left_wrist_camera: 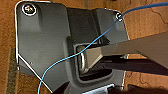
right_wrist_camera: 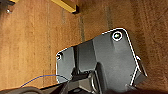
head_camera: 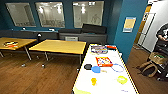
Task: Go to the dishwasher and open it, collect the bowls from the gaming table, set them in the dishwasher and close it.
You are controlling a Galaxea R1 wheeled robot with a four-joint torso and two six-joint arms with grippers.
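Observation:
The gaming table (head_camera: 82, 82), long and white-topped with a yellow edge, runs away from me at the lower right of the head view. On it lie a black bowl (head_camera: 87, 66), a blue bowl (head_camera: 95, 69), a pale bowl with a purplish rim (head_camera: 117, 68) and a lime-yellow bowl (head_camera: 122, 79). A small yellow cup (head_camera: 93, 81) stands nearer to me. Two colourful board-game boxes (head_camera: 103, 61) lie further along the table. The dishwasher is out of view. Both wrist views look down on wooden floor past the robot's dark plates.
Two yellow-orange wooden tables (head_camera: 60, 46) stand to the left on the wooden floor. A dark counter (head_camera: 82, 35) runs along the back wall. A blue pillar (head_camera: 127, 32) rises right of the gaming table. A person (head_camera: 163, 37) stands at the far right beside a backpack (head_camera: 147, 68).

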